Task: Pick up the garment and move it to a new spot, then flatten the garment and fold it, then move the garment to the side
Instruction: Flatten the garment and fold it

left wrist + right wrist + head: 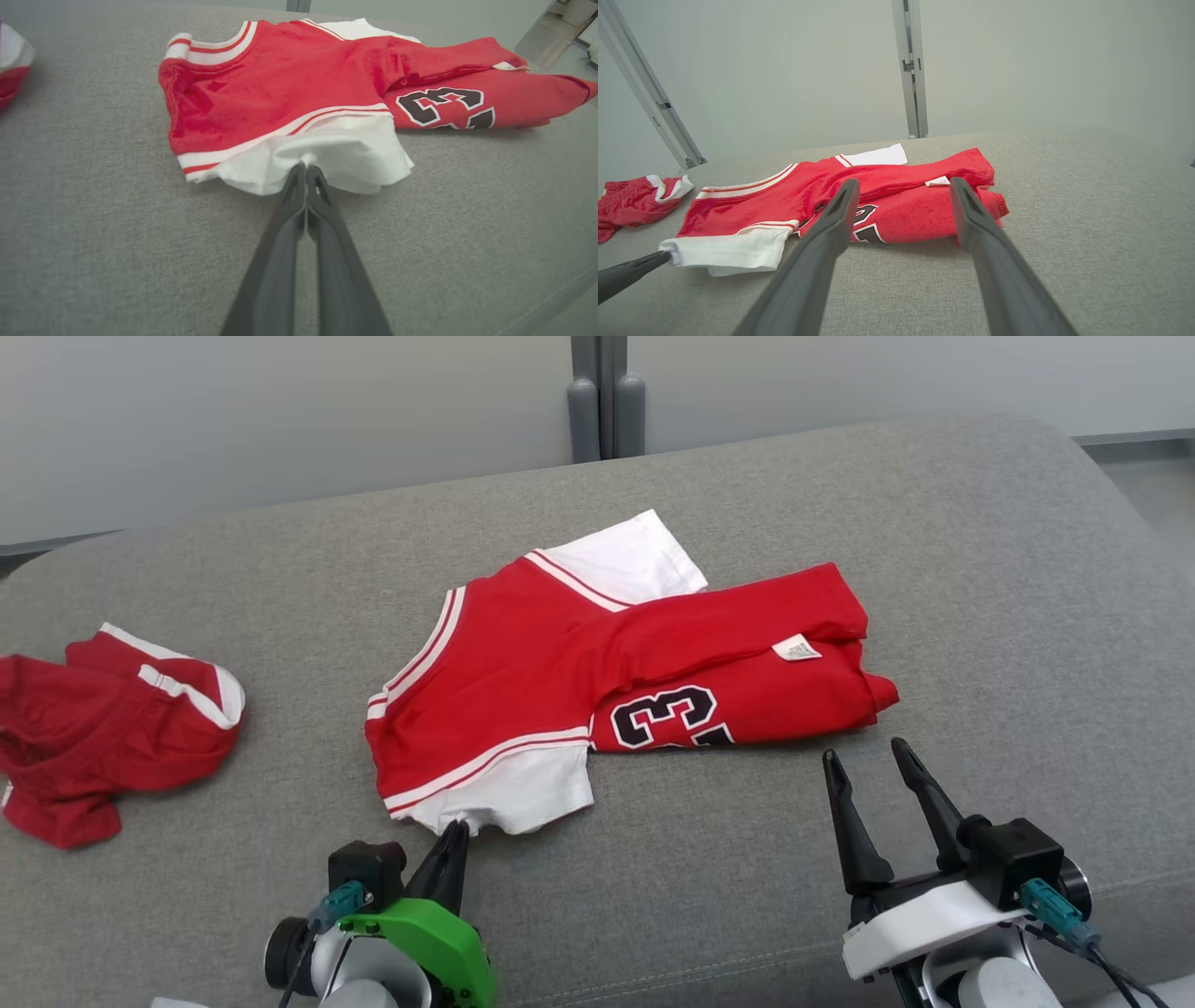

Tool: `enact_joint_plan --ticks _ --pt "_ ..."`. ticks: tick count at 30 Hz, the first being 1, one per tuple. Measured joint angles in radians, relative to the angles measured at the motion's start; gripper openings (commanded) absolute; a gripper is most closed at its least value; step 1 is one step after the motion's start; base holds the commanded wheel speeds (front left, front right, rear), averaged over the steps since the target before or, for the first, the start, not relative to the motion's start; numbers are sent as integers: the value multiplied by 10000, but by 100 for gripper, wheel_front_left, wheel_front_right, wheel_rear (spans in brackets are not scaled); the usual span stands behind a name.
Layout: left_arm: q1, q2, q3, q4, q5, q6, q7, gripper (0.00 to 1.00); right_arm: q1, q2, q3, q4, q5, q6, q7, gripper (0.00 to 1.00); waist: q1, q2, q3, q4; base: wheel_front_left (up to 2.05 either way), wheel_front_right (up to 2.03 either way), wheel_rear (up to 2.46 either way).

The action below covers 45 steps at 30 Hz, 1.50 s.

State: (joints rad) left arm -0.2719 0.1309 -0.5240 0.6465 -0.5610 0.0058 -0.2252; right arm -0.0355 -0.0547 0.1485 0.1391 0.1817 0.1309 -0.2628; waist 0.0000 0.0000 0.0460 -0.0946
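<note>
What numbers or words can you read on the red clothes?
"3": a big black digit edged in white, on the red jersey. The digit next to it is partly tucked under a fold and cannot be read.
White tag on the jersey: print too small to read.
Other red garment: no text shows.

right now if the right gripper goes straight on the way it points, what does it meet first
Most likely the pale grey wall panel behind the cushion; the open right gripper aims there over the top of the red jersey.
</note>
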Motion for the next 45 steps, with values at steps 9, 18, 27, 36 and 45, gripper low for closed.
enact_joint_plan --ticks 9,18,27,36,45 --pt "1604 1488 -146 -4027 107 1055 2174 0 92 40 25 -42 105 2 0 100 0 0 -86 441 0 0 0" --pt "2661 2393 -142 -6050 -4 1852 3841 0 84 42 8 -100 234 0 2 100 0 0 84 471 0 0 0" --pt "2680 1603 612 -5099 -263 2541 2477 100 -31 42 -82 -109 272 0 0 100 0 0 106 275 0 0 0" --pt "3021 541 1954 -5288 -328 2863 -284 100 198 48 -228 -136 136 0 0 100 0 0 -277 220 0 0 0" --pt "3949 -489 3223 -5854 1095 2084 -389 100 583 44 -491 -326 -94 0 0 100 0 0 -624 134 0 0 0"
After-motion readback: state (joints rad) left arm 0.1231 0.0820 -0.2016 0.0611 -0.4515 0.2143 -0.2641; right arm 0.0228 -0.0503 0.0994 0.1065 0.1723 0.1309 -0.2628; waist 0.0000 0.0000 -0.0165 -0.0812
